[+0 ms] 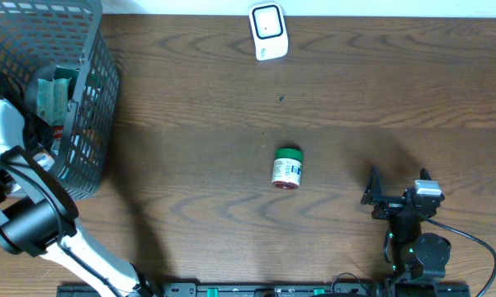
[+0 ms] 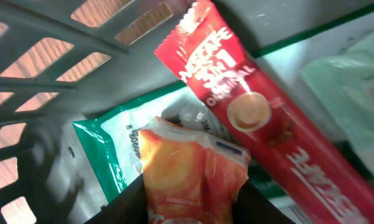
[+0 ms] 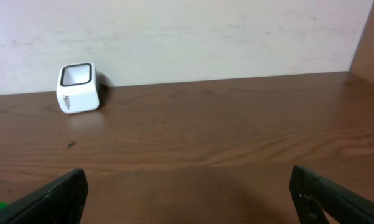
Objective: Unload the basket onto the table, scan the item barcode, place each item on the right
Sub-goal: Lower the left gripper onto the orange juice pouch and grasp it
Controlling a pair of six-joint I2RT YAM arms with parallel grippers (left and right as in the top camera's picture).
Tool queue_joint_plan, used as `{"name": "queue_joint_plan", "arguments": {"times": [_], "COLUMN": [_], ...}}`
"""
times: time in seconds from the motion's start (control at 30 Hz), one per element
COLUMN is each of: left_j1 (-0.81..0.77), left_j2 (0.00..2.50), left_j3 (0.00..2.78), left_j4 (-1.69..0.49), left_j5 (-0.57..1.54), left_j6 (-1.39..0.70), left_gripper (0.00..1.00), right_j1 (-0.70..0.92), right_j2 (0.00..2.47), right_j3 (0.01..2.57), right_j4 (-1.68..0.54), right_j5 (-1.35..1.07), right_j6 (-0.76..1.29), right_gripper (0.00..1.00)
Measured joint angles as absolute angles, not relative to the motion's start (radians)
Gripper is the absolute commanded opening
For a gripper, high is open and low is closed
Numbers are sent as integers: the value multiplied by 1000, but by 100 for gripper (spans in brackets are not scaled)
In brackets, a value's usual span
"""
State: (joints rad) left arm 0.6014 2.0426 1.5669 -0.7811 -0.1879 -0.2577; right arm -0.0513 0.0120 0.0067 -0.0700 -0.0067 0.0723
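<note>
My left gripper (image 2: 193, 208) is down inside the grey basket (image 1: 91, 124), shut on an orange snack packet (image 2: 193, 168) that sits squeezed between both black fingers. In the overhead view the left arm (image 1: 8, 132) reaches over the basket rim and its jaws are hidden. The white barcode scanner (image 1: 268, 31) stands at the table's far edge, and it also shows as the scanner (image 3: 78, 88) in the right wrist view. My right gripper (image 1: 398, 183) rests open near the front right, with nothing between its fingers (image 3: 336, 199).
A red Nescafe stick (image 2: 255, 106) and a green-and-white packet (image 2: 112, 155) lie in the basket beside the orange packet. A small jar with a green lid (image 1: 287, 167) stands upright mid-table. The basket wall (image 2: 43, 37) closes in on the left.
</note>
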Motion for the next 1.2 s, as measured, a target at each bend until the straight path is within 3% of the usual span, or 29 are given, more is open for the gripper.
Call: {"name": "queue_joint_plan", "arguments": {"times": [0.47,0.57,0.67,0.77,0.97,1.2], "left_j1": [601,601,601,601,596,564], "left_j2": [1930,1930,1930,1931,1931,1927], "left_j3": [1565,1554,1515,1486,1490,1502], "left_j4": [-793,-806,-786,-776,-778,-801], "left_j5": [-74,-51,-40,-20,52,53], "left_j6": [-262,-261,-257,-265,-265,-265], "left_gripper": [40,50,72,77,78,69], "right_j1": [-51,-51,-51,-51,-51,-51], "right_j2": [12,12,12,12,12,12], "right_j3": [7,7,7,7,7,7], "right_j4": [-70,-70,-70,-70,-70,-70], "right_j5": [-7,-7,-7,-7,-7,-7], "right_j6": [72,72,72,72,72,72], "right_gripper": [99,99,99,99,99,99]}}
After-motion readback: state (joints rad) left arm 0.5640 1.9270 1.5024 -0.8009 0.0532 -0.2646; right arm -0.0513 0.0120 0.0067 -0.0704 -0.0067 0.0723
